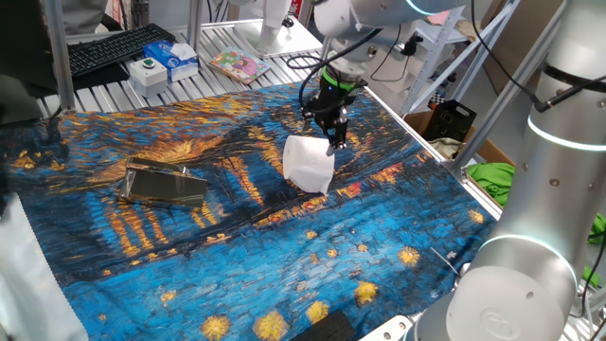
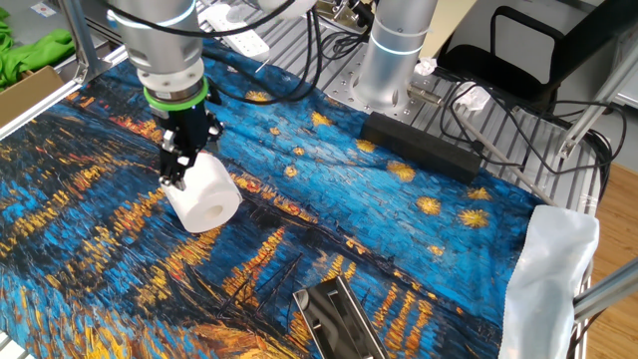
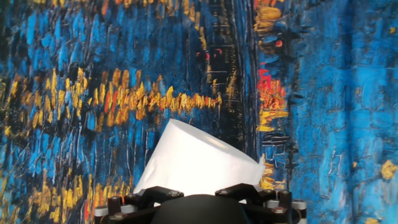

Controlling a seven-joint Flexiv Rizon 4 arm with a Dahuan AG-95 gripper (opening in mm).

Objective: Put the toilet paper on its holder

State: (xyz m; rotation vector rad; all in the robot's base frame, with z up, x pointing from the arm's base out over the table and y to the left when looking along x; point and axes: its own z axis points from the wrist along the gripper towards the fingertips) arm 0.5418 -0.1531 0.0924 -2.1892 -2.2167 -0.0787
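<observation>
black two-finger gripper [image 1: 331,132] spread wide, poised over plump white toilet paper roll [image 1: 309,164]; off-centre closing could squash or roll it further from shiny metal holder [image 1: 167,183]

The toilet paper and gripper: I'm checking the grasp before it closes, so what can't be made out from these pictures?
- Fingertips: in the hand view the gripper is cut off by the bottom edge, so contact with the toilet paper can't be told.
- The roll's hollow core: only the other fixed view shows it.
- The holder: its bar is too small in one fixed view and cut off by the bottom edge in the other.
</observation>
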